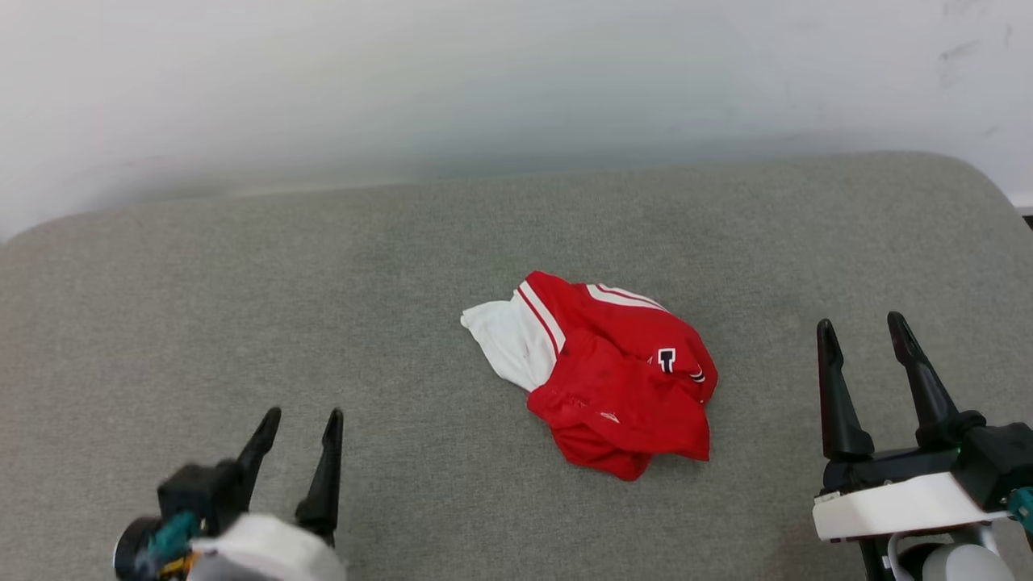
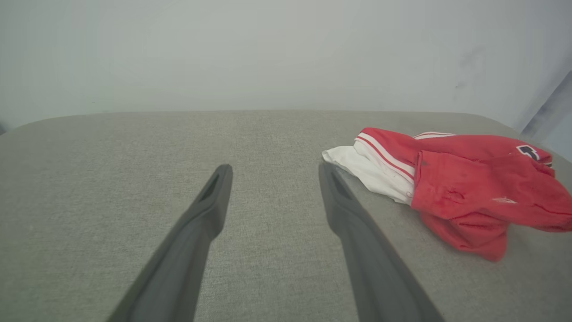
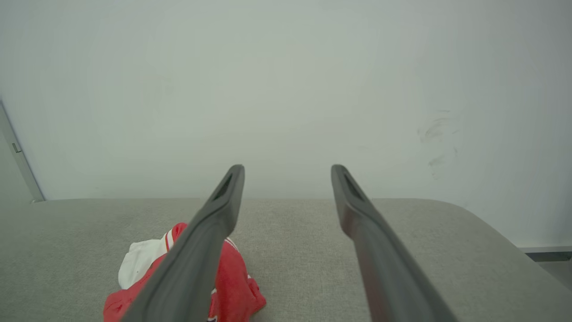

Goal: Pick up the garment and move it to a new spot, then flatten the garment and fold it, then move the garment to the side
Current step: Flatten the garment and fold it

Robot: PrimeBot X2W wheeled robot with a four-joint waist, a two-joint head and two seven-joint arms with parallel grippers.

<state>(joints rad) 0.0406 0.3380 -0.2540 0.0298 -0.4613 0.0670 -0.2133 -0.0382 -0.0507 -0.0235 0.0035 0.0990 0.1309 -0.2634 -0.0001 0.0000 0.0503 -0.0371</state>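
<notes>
Garment (image 1: 609, 379), crumpled red-and-white jersey, on grey fabric surface (image 1: 323, 282) between left gripper (image 1: 306, 413) and right gripper (image 1: 859, 321), both spread, empty.

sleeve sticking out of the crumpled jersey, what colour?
White, with red-and-white striped trim where the sleeve meets the red jersey. Head view shows it best.

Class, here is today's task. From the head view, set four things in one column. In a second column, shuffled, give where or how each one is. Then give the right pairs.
Column one:
1. shirt
2. left gripper
3. right gripper
4. wall

Column two:
A. open, at the lower right
B. pale, behind the grey surface
C. red and white, crumpled in the middle
D. open, at the lower left

Pairs: 1-C, 2-D, 3-A, 4-B
</notes>
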